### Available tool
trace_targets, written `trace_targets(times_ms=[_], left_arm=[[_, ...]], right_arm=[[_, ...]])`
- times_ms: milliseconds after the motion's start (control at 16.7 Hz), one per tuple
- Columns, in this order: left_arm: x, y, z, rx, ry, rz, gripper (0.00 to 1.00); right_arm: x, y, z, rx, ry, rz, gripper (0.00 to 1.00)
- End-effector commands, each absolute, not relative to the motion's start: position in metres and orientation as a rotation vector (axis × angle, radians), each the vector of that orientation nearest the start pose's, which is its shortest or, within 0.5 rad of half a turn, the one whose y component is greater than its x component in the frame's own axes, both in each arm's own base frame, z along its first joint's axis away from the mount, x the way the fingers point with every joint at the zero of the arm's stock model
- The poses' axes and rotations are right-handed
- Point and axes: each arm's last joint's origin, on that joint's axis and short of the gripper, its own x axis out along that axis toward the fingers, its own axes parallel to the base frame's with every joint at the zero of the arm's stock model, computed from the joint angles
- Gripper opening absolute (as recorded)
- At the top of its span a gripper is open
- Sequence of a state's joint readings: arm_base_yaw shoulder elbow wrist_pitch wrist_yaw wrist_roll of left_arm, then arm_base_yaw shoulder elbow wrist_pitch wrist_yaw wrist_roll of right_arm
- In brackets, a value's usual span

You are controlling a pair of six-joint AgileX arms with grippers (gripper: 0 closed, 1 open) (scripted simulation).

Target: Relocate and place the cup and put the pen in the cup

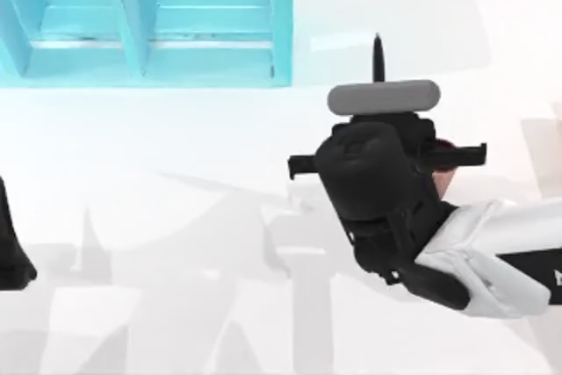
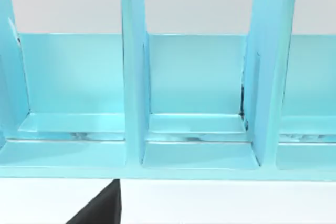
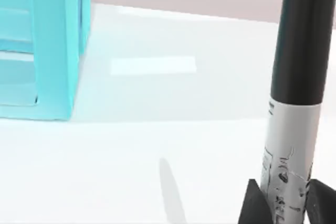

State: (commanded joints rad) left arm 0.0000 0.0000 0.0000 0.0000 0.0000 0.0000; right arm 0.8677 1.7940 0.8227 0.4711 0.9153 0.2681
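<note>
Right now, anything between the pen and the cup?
Nothing visible does. The right gripper holds the pen upright at the table's right. A reddish sliver beneath the right arm may be the cup, mostly hidden. The blue shelf stands well off to the left.

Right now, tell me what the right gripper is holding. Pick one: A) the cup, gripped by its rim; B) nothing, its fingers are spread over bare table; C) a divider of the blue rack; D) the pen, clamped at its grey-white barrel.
D: in the right wrist view the right gripper has its dark fingers closed on either side of the pen, at the printed grey-white barrel below the black cap.
</note>
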Motion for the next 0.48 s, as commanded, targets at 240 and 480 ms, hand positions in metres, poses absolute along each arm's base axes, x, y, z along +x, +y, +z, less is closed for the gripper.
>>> trace_targets(times_ms=[240,480], left_arm=[[0.106,-0.001,0.16,0.0,0.0,0.0,1.0],[0.106,-0.001,0.16,0.0,0.0,0.0,1.0]], right_arm=[[0.219,0.233,0.17,-0.084,0.094,-0.157,0.0],[0.199,0.218,0.195,-0.023,-0.013,-0.223,0.0]])
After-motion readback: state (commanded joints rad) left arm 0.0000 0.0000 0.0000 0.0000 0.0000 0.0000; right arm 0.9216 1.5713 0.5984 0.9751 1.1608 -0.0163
